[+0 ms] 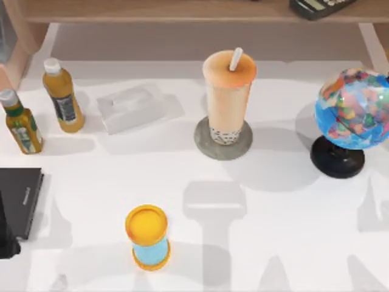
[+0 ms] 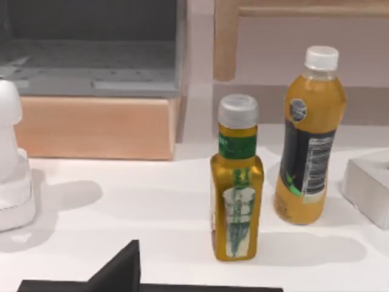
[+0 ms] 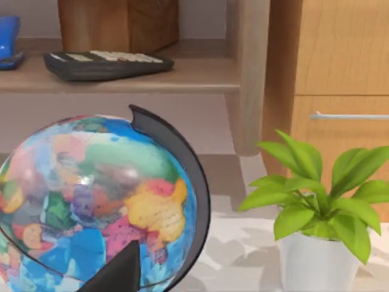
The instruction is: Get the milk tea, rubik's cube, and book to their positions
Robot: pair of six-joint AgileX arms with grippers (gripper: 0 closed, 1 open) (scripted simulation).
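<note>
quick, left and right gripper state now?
left gripper: cannot tell, near the black slab.
right gripper: cannot tell, by the globe.

The top view's right edge is cutting off the globe (image 1: 352,109), and its left edge is clipping the black slab (image 1: 19,201).

top view overhead; wrist views low, near table, sharing bottles (image 1: 62,94) and globe (image 3: 97,201).
</note>
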